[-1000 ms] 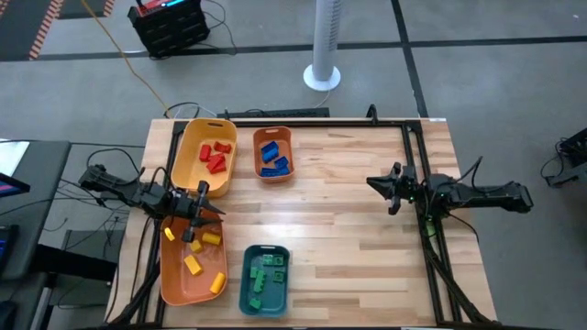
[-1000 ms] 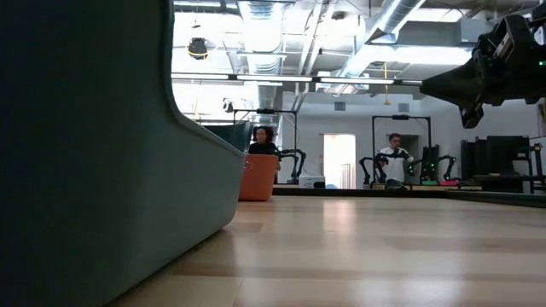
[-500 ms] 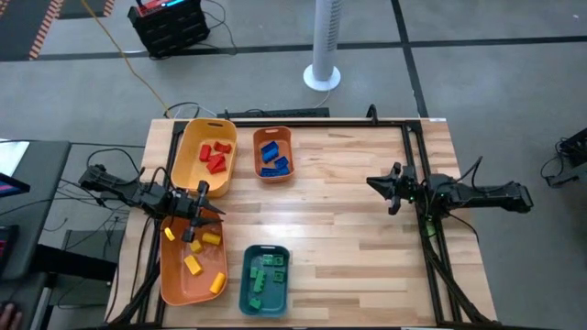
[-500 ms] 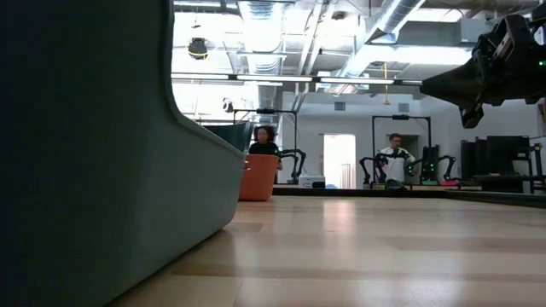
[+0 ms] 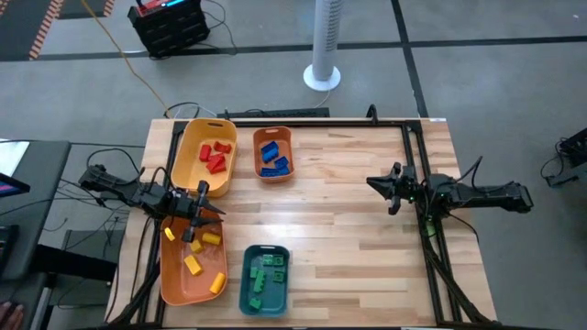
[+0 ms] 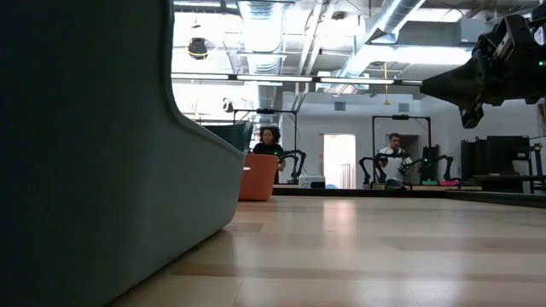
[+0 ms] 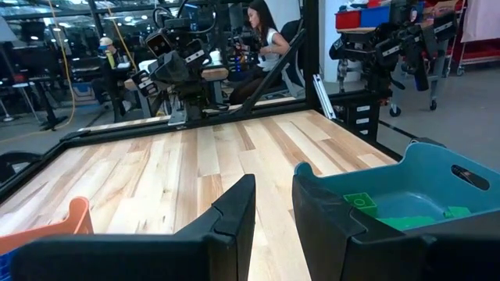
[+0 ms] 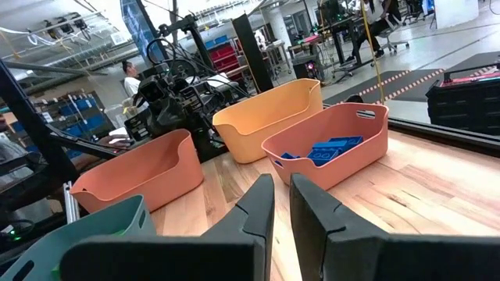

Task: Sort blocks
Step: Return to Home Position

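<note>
Reading the sort as done, judging from the high view: I can't see any loose blocks on the table (image 5: 348,229). Red blocks (image 5: 215,154) sit in the yellow tray (image 5: 190,137) at 10 o'clock. Blue blocks (image 5: 272,158) are in the small orange tray (image 5: 273,132) at 11. Yellow blocks (image 5: 194,263) are in the big orange tray (image 5: 170,275) at 8. Green blocks (image 5: 264,273) are in the teal tray (image 5: 246,295) at 7. One colour per tray and no strays spotted, though the pieces are too small to count. What's left, my call: parking both arms.

Pose: my left gripper (image 7: 273,186) hangs at 9 o'clock, above where the yellow tray and big orange tray meet, pointing toward 3. Jaws are a narrow slit apart with nothing between them. My right gripper (image 8: 281,181) is at 3 o'clock above bare wood, well apart from every tray, pointing toward 9. Jaws are nearly together and empty. Both arms reach in level from the side edges, facing each other. That looks close to rest pose.
</note>
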